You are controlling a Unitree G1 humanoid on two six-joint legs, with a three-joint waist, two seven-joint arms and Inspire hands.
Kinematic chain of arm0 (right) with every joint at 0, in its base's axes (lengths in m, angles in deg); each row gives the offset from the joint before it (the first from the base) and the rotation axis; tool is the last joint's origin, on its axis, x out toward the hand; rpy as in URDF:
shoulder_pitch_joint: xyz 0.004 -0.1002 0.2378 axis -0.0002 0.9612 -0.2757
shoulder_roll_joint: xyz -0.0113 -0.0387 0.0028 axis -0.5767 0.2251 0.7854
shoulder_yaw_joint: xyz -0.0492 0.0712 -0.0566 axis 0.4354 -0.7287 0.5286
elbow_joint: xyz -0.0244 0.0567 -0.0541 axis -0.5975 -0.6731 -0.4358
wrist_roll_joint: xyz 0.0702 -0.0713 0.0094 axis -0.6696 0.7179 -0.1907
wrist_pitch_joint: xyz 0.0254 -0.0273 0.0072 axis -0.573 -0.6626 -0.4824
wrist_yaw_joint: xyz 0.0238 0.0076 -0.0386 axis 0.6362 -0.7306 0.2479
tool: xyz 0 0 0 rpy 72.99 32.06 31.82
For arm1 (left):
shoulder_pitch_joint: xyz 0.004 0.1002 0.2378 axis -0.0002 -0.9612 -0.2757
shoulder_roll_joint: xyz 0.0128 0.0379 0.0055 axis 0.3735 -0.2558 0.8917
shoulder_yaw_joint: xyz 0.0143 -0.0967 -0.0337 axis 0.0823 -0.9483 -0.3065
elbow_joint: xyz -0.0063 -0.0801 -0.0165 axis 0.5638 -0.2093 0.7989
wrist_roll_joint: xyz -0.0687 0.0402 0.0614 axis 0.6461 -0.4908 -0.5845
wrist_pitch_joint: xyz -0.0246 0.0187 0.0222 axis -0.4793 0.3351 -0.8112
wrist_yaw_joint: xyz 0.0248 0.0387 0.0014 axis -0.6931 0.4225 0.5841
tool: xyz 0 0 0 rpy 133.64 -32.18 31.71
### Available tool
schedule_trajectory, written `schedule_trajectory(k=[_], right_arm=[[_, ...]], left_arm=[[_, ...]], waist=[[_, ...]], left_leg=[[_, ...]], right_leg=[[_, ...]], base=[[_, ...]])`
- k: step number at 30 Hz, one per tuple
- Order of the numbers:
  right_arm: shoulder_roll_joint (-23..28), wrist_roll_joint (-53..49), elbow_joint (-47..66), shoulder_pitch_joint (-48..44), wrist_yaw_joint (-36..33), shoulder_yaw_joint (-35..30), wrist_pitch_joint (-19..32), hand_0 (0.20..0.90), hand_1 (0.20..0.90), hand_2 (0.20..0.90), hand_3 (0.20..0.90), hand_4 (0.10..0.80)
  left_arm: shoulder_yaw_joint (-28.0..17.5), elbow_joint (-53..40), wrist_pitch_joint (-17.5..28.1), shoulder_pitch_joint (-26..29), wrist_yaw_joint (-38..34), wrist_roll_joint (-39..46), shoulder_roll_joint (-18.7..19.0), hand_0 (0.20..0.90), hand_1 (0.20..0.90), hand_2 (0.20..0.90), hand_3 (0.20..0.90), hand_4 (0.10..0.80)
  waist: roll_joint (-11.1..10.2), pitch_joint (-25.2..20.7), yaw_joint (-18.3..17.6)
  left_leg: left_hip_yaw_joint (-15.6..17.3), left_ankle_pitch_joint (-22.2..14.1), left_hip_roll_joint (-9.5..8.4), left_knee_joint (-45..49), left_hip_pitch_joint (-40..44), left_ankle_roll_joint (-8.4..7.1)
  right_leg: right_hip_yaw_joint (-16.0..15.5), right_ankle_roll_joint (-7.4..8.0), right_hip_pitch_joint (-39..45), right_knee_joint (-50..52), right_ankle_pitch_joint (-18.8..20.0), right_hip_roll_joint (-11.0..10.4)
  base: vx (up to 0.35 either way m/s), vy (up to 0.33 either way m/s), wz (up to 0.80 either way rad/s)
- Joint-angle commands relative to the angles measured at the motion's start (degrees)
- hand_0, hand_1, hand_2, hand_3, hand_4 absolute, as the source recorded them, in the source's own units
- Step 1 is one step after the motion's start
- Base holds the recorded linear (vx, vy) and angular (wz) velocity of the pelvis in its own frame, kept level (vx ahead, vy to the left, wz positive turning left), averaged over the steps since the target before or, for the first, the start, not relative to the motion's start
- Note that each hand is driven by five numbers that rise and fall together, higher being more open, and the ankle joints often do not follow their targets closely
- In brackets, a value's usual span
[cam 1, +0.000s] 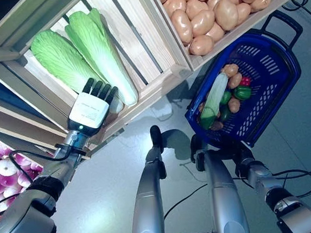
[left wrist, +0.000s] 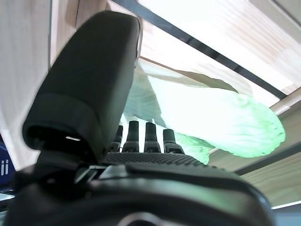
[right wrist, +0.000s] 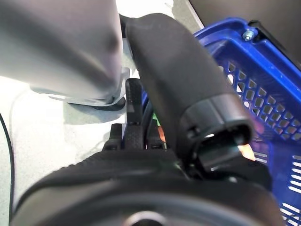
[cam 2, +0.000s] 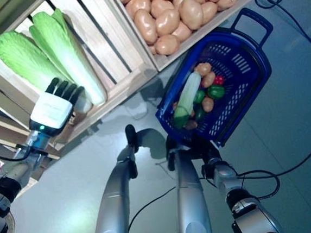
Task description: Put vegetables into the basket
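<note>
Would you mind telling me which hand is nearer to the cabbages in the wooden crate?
The left hand: its fingers reach over the crate edge at the cabbages. The right hand is far off, at the blue basket by the floor.

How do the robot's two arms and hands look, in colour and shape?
Both arms are silver-grey tubes with black joints. The left hand has a white back plate with a small green light and dark fingers. The right hand is dark; its thumb is broad and black.

Left hand [cam 1: 92,108] on crate's cabbage [cam 1: 103,50]
</note>
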Motion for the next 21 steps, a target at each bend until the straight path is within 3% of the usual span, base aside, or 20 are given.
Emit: schedule_trajectory(k=[1,5,8,9,10,21], right_arm=[[2.51,-1.41,2.57,1.64,-2.13,0.45,0.53,0.900,0.900,0.900,0.900,0.800],[2.64,-1.62,2.94,1.62,-2.33,0.52,0.38,0.900,0.900,0.900,0.900,0.800],[2.68,-1.85,2.66,1.06,-2.40,0.70,0.15,0.900,0.900,0.900,0.900,0.800],[2.70,-1.90,2.64,0.96,-2.41,0.72,0.07,0.900,0.900,0.900,0.900,0.800],[2.70,-1.91,2.74,0.88,-2.44,0.73,-0.01,0.900,0.900,0.900,0.900,0.800],[2.64,-2.52,2.41,0.72,-2.64,0.96,0.21,0.900,0.900,0.900,0.900,0.800]], left_arm=[[-4.98,3.63,-2.47,-2.37,-0.03,-2.08,-0.35,0.900,0.900,0.900,0.900,0.800],[-4.92,4.39,-3.16,-2.91,-1.27,-2.38,-1.29,0.900,0.900,0.900,0.900,0.800],[-4.39,5.67,-2.81,-2.11,-1.02,-2.31,-1.45,0.545,0.545,0.545,0.545,0.563],[-4.28,5.74,-2.71,-2.00,-1.10,-2.30,-1.39,0.326,0.326,0.326,0.326,0.417],[-4.13,5.59,-3.00,-1.85,-1.13,-2.06,-1.52,0.300,0.300,0.300,0.300,0.400],[-2.73,4.29,-2.16,0.95,1.18,0.00,-0.36,0.300,0.300,0.300,0.300,0.400]], waist=[[0.63,-0.08,-0.19],[0.41,-0.08,-0.21],[0.38,-0.08,-0.39],[0.39,-0.08,-0.41],[0.39,-0.08,-0.47],[0.58,-0.08,-0.92]], left_leg=[[1.37,-9.28,-0.04,9.68,-2.04,-2.51],[1.30,-9.17,0.02,9.47,-2.01,-2.56],[1.41,-9.17,0.07,9.54,-2.06,-2.57],[1.41,-9.16,0.05,9.52,-2.03,-2.57],[1.40,-9.09,0.03,9.52,-2.15,-2.62],[1.70,-9.35,0.07,9.81,-2.13,-2.60]], right_leg=[[1.85,2.12,1.25,-10.59,9.28,1.35],[1.83,2.10,1.36,-10.79,9.28,1.45],[1.84,2.08,1.23,-10.64,9.25,1.50],[1.84,2.09,1.25,-10.65,9.25,1.53],[1.92,2.06,1.17,-10.72,9.33,1.56],[2.28,2.01,1.19,-10.73,9.23,1.58]], base=[[0.000,0.000,0.00],[0.000,0.000,0.00],[0.000,0.000,0.00],[0.000,0.000,0.00],[0.000,0.000,0.00],[0.000,0.000,0.00]])
